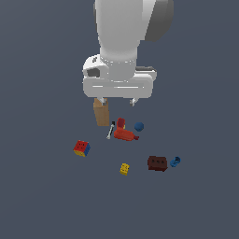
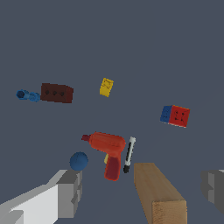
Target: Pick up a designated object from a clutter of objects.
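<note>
Above the clutter, in the exterior view, the gripper (image 1: 117, 100) hangs with its jaws spread wide and nothing between them. Its left fingertip is by the top of the tan upright box (image 1: 101, 112). The dark-blue ball (image 1: 139, 126) lies on the floor just beside the red drill-shaped toy (image 1: 123, 131), toward the exterior view's right, and is not touched. A thin black-and-white marker (image 1: 110, 130) lies on the drill's other side. Farther off are the multicoloured cube (image 1: 81, 148), the yellow studded brick (image 1: 124, 169), the dark-red studded brick (image 1: 157, 163) and a brighter blue cup-like piece (image 1: 175, 161).

From the wrist view, one grey finger (image 2: 70, 192) is near the ball (image 2: 79, 161), while the wooden box (image 2: 159, 194) stands between the two fingers. The drill (image 2: 108, 152) is beside the ball.

I judge the task is at its beginning: the ball is not yet grasped, and the gripper must move sideways, descend, close and lift.
</note>
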`<control>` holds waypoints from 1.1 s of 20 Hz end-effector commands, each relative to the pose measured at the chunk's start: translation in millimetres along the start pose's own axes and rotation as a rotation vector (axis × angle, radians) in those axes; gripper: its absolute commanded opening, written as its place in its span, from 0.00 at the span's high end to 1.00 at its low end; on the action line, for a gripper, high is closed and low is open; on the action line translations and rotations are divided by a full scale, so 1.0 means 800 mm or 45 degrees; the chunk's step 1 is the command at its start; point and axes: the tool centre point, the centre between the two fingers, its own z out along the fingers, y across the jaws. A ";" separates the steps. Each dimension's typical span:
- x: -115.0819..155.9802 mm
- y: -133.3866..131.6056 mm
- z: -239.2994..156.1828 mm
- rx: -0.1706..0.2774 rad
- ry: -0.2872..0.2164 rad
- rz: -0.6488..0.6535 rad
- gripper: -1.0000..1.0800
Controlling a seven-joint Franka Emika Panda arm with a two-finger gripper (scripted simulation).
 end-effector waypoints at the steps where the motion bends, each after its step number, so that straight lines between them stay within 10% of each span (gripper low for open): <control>1: 0.000 0.000 0.000 0.000 0.000 0.000 0.04; 22: -0.008 -0.023 0.032 0.024 -0.013 -0.016 0.04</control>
